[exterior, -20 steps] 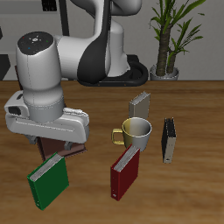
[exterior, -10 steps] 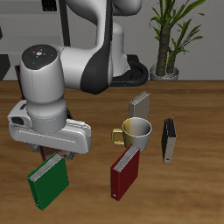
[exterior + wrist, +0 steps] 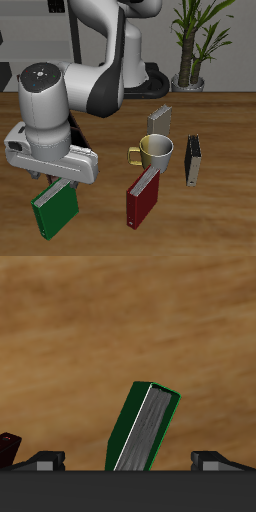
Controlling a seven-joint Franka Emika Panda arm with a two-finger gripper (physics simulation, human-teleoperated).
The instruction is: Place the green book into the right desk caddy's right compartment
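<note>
The green book (image 3: 55,208) stands tilted on the wooden table near its front edge, white page edges showing. My gripper (image 3: 54,184) hangs just above the book's top edge, under the big white hand. In the wrist view the green book (image 3: 142,428) rises between my two fingertips (image 3: 40,460), which stand wide apart, so my gripper (image 3: 128,460) is open and touches nothing. The right desk caddy is partly hidden behind my hand in the exterior view. At the wrist view's edge shows a dark maroon corner (image 3: 8,446); I cannot tell what it belongs to.
A dark red book (image 3: 143,196) stands beside the green one. Farther back are an olive mug (image 3: 157,152), a grey book (image 3: 160,121) and a black book (image 3: 193,160). A potted plant (image 3: 190,45) stands at the table's back.
My hand has come down and toward the table's front edge, closing in on the green book's top. The book and the other objects have not moved.
</note>
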